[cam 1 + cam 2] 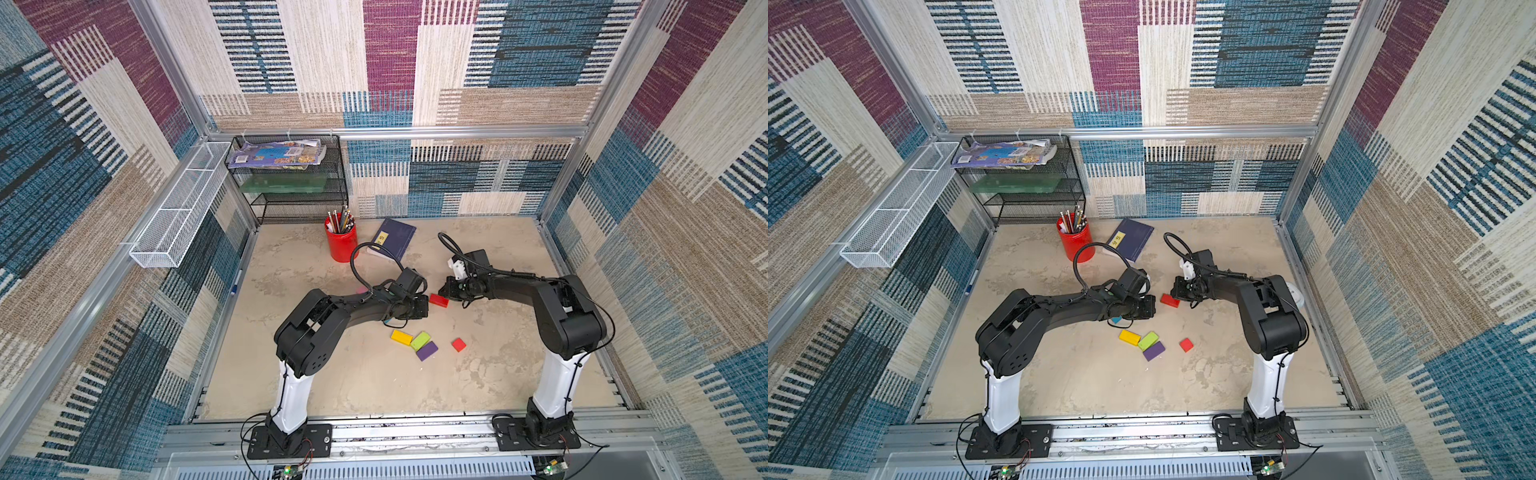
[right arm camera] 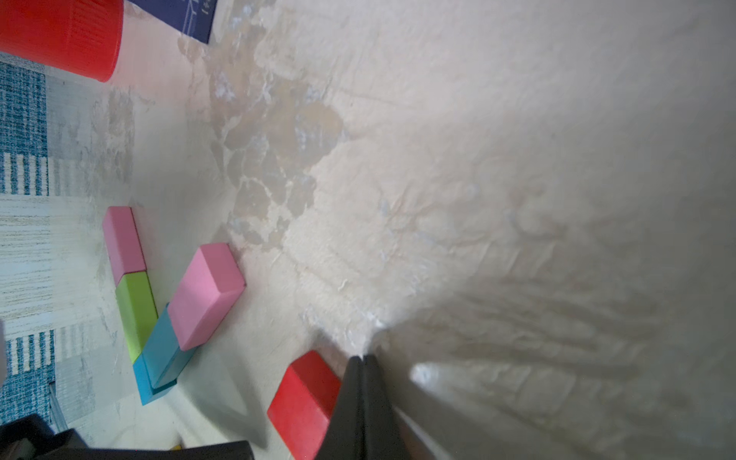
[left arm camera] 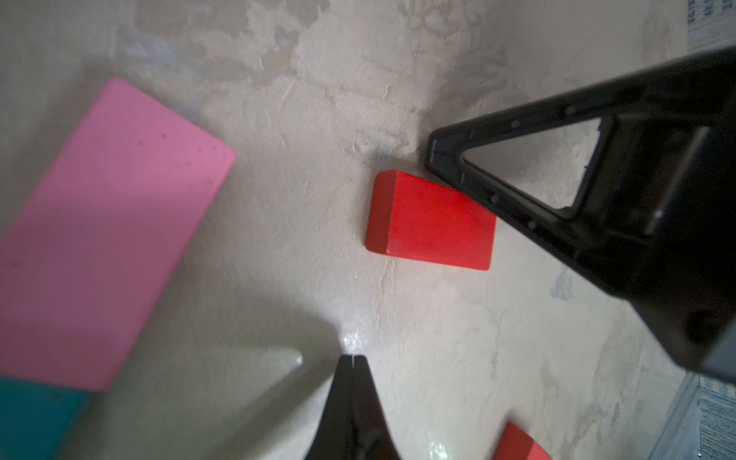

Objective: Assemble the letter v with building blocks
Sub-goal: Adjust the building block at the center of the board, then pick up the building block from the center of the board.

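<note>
Left gripper [image 3: 352, 359] and right gripper [image 2: 362, 359] sit closed, empty. A hard shove could skid the red block [image 3: 430, 221] askew

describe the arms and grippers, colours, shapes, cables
Both the left arm and right arm are black with a white lower link and black base plate. A black cable loops at each wrist. The left gripper and right gripper have black tapered fingers, the right's with a triangular cut-out.

The left arm [image 1: 353, 309] hides plenty from above.
Only a sliver of pink block [image 1: 361, 289] shows in a top view, a corner of teal block [image 1: 1116, 319] in both top views; the left wrist view's edge cuts off a blurred red block [image 3: 517, 444].
</note>
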